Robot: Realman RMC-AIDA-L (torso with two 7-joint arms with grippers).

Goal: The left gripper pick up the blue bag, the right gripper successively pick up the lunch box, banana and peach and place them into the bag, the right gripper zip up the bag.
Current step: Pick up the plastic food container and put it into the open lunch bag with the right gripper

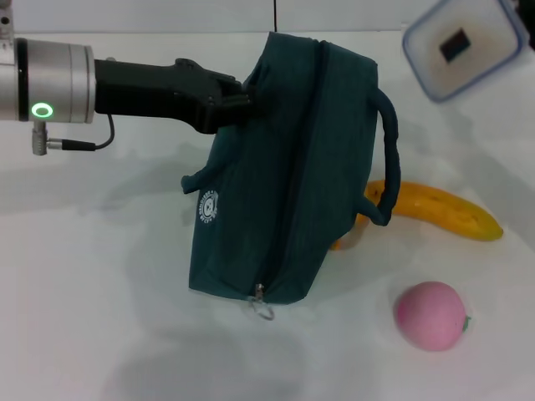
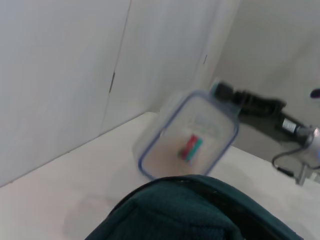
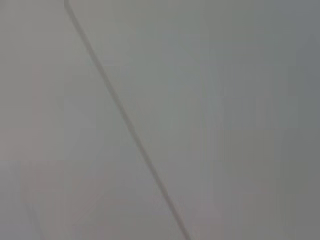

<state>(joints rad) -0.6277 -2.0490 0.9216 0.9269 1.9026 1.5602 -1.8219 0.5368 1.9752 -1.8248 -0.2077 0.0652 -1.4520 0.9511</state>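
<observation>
My left gripper (image 1: 245, 100) comes in from the left and is shut on the upper edge of the blue bag (image 1: 284, 192), which hangs tilted with its bottom on the table. The zipper's ring pull (image 1: 264, 307) dangles at the low end. The lunch box (image 1: 464, 46) is up in the air at the far right, tilted. In the left wrist view the lunch box (image 2: 187, 137) hangs beyond the bag (image 2: 190, 210), and my right gripper (image 2: 223, 93) grips its far edge. The banana (image 1: 443, 209) lies behind the bag's handle (image 1: 386, 159). The peach (image 1: 430, 315) rests front right.
The white table (image 1: 100, 276) lies under everything, with grey wall panels (image 2: 75, 75) behind it. The right wrist view holds only a plain wall with a dark seam (image 3: 125, 125).
</observation>
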